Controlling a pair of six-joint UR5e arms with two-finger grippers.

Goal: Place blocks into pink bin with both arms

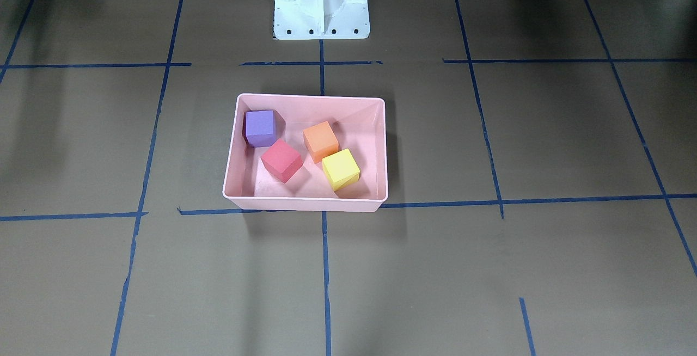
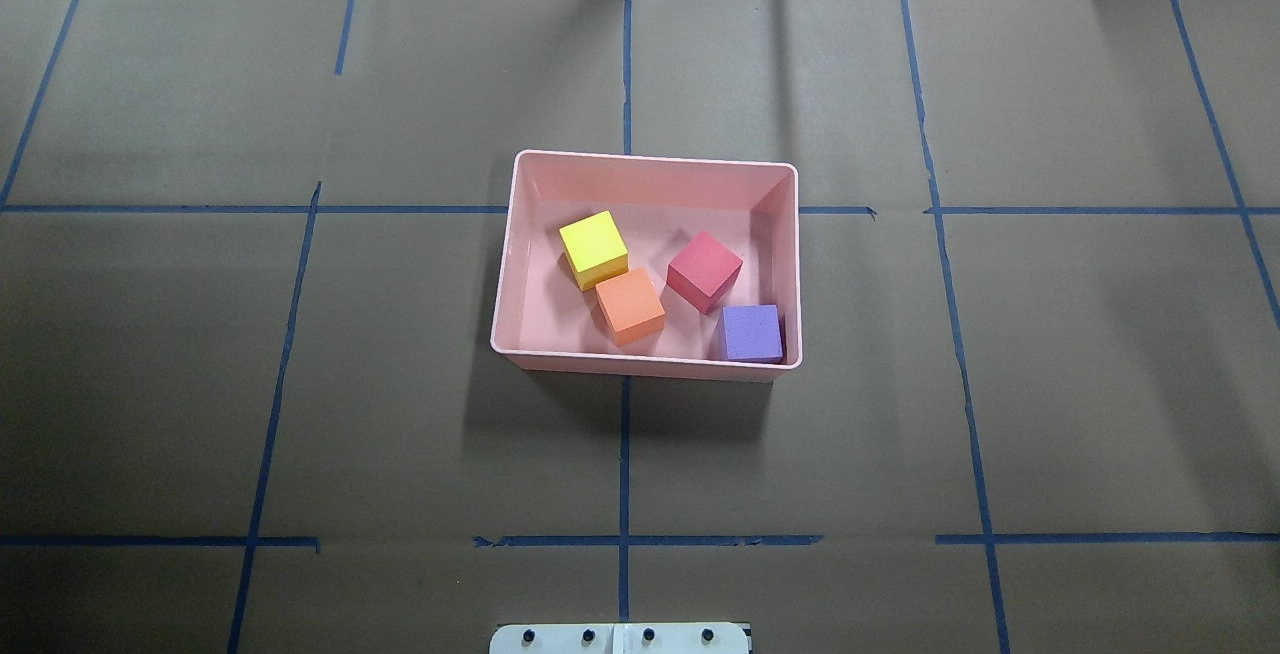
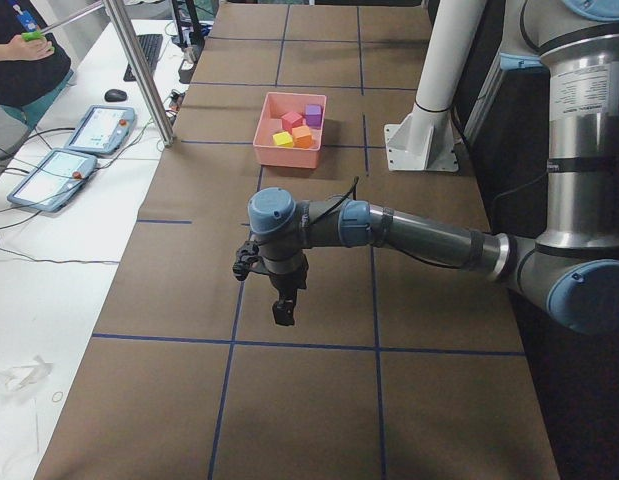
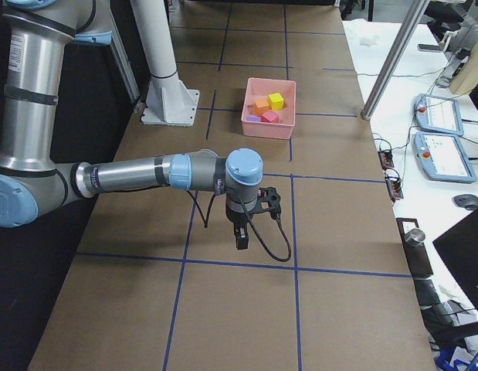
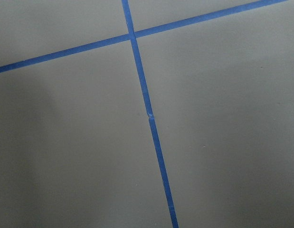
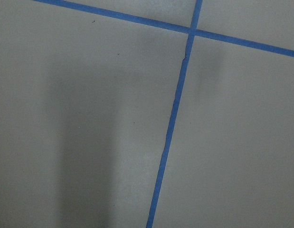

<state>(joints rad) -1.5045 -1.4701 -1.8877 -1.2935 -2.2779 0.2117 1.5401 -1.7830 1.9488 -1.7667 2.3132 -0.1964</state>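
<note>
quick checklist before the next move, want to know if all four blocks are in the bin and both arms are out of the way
1. All four blocks in the pink bin: ok. The purple block, red-pink block, orange block and yellow-green block all lie on its floor.
2. No block stacked or perched on the rim: ok.
3. Bin sits flat on the table: ok.
4. Left gripper apart from the bin: ok, it hangs over bare table.
5. Right gripper apart from the bin: ok, likewise.
6. Both grippers open and empty: empty ok; open, cannot tell from these views.
</note>
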